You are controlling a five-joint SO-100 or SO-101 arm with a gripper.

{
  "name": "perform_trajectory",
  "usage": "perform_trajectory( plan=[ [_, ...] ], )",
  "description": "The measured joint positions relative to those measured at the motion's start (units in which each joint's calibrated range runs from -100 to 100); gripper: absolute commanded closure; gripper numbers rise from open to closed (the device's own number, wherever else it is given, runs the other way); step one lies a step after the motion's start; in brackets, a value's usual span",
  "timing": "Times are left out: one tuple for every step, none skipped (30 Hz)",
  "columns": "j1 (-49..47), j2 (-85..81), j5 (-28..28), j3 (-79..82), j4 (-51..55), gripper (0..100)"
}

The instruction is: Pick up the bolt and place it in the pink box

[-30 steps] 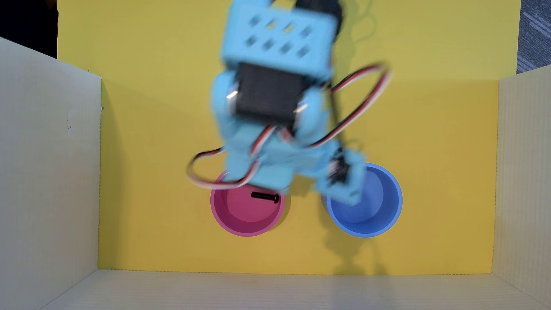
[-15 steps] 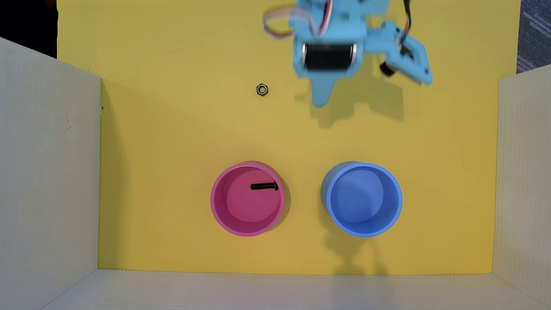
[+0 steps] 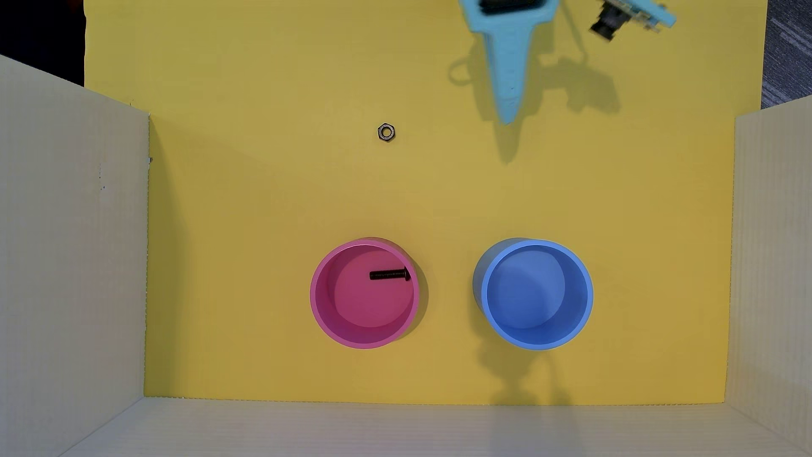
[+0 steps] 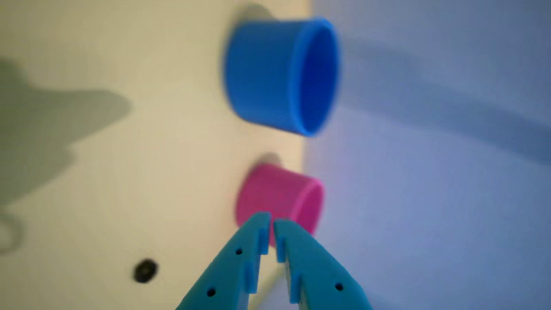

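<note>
The bolt (image 3: 389,274) lies flat on the floor of the pink box (image 3: 317,307), in the upper right part of its interior in the overhead view, its head almost against the inner wall on the side toward the blue container (image 3: 584,307). That blue container stands to the right of the pink box, apart from it, both on the yellow mat (image 3: 246,211). A small hexagonal nut (image 3: 386,132) rests on the mat well above the pink box in the same view. The gripper (image 4: 272,222) is up at the top edge, well away from the pink box and to the upper right of it; in the wrist view its two teal fingers (image 4: 301,258) are brought nearly together with only a thin slit between them and nothing held.
</note>
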Motion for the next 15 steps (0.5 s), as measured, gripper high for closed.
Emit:
perform_trajectory(
  plan=[
    [-0.1,-0.3,0.0,0.0,1.7,99],
    [-0.5,-0.6,-0.2,0.2,3.9,99],
    [-0.9,-0.4,-0.3,0.4,6.1,99],
    [-1.2,-0.5,-1.0,0.7,8.4,99],
    [-1.0,-0.6,-2.0,1.4,10.4,99],
    [-0.5,-0.6,-3.0,2.3,11.9,99],
    [-0.1,-0.5,-4.4,2.6,12.9,99],
    [0.4,-0.6,-6.0,2.8,13.5,99],
    [0.7,-0.7,-7.5,3.1,13.9,98],
    [1.2,-0.6,-8.9,3.3,14.1,98],
    [1.7,-0.9,-9.7,4.1,14.3,99],
    [1.8,-0.9,-10.0,5.1,14.6,99],
    [1.7,-0.7,-9.9,6.1,14.6,99],
    [1.6,-0.9,-9.7,7.6,14.6,99],
    [1.5,-0.9,-9.6,9.0,14.6,99]
  ],
)
